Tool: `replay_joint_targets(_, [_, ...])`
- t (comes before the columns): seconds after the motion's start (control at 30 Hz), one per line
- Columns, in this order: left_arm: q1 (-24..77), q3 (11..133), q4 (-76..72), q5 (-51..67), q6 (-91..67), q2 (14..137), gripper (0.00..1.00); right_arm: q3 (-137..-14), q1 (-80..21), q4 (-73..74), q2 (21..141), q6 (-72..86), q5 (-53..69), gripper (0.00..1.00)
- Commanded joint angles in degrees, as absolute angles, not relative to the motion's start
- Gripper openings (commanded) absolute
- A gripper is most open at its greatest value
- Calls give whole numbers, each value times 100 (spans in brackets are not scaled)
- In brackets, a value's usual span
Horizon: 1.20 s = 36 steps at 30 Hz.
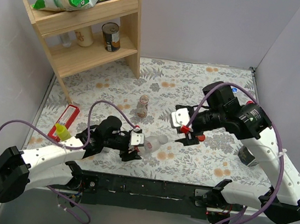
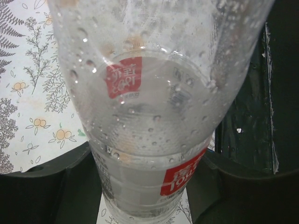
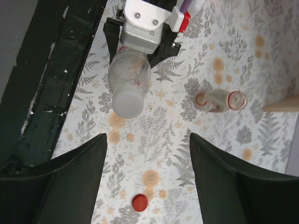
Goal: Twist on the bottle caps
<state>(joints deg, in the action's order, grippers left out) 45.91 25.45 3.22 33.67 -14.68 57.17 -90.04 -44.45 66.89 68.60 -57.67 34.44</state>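
Left fingers: clamped tight on a clear bottle with red labels. The bottle lies nearly level near the front edge of the floral table and points toward the right arm. Just behind it, a 2nd bottle stands upright on the table. Right fingers: spread wide, holding nothing, above 1 red cap. The cap lies on the table, apart from both bottles.
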Motion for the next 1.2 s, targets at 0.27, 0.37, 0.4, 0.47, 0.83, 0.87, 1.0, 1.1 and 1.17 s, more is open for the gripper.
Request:
replay_joint_targets(0.27, [4526, 2971, 580, 3630, -1046, 5774, 0, -8772, -4895, 7040, 6987, -7752, 3885, 71])
replay_joint_targets(0.37, [4518, 2971, 589, 3630, -1028, 5766, 0, -8754, -4992, 7058, 7022, -7831, 3876, 68])
replay_joint_targets(0.4, [4518, 2988, 580, 3630, -1011, 5766, 0, -8754, -5036, 7040, 7022, -7822, 3876, 68])
replay_joint_targets(0.47, [4518, 2988, 589, 3638, -993, 5766, 0, -8771, -5054, 6979, 7075, -7778, 3902, 67])
replay_joint_targets(0.83, [4509, 3015, 562, 3551, -870, 5739, 0, -8807, -5098, 7128, 7400, -7875, 3858, 49])
replay_joint_targets(0.87, [4500, 3023, 562, 3559, -888, 5731, 0, -8824, -5089, 7137, 7409, -7884, 3858, 47])
replay_joint_targets(1.0, [4491, 3058, 501, 3454, -967, 5748, 0, -8859, -5098, 7216, 7497, -7910, 3894, 40])
replay_joint_targets(1.1, [4491, 3251, 457, 3130, -976, 5774, 0, -8956, -5089, 7242, 7663, -7534, 3797, 34])
replay_joint_targets(1.17, [4491, 3383, 335, 2840, -993, 5766, 0, -9096, -5080, 7094, 7804, -6668, 3683, 30])
